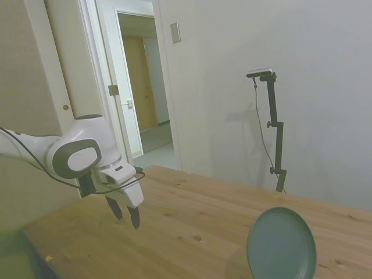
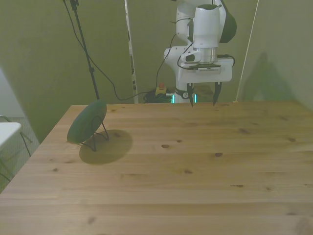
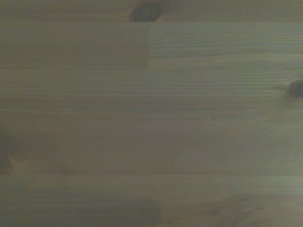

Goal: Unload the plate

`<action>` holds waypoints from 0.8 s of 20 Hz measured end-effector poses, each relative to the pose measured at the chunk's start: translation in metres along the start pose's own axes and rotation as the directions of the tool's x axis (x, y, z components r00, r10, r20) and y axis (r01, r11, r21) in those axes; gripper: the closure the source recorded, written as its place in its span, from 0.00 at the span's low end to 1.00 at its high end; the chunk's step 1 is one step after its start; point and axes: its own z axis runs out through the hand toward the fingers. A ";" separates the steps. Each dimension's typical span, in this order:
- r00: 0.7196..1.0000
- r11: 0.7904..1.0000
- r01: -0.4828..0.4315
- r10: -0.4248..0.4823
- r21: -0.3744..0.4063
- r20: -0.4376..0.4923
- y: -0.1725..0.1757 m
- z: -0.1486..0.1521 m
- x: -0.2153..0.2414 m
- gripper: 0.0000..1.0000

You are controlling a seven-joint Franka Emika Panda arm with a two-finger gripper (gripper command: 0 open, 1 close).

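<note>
front view: gripper [image 2: 201, 99] hung spread and empty, plate [image 2: 87, 122] well off to its side.
plate leaned on a wire stand [image 2: 99, 138]; best approached rim-on, pinching the upper edge.

We see a plain pale wall [image 1: 279, 52] behind the wooden table [image 1: 192, 215], and an open white door [image 1: 125, 87] leading into a lit hallway.
</note>
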 end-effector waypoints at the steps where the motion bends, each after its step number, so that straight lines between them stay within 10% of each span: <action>1: 1.000 1.000 0.000 0.000 -0.002 0.002 0.000 0.000 0.000 0.00; 16: 0.926 0.933 -0.357 0.359 0.037 -0.121 0.123 -0.093 0.181 0.00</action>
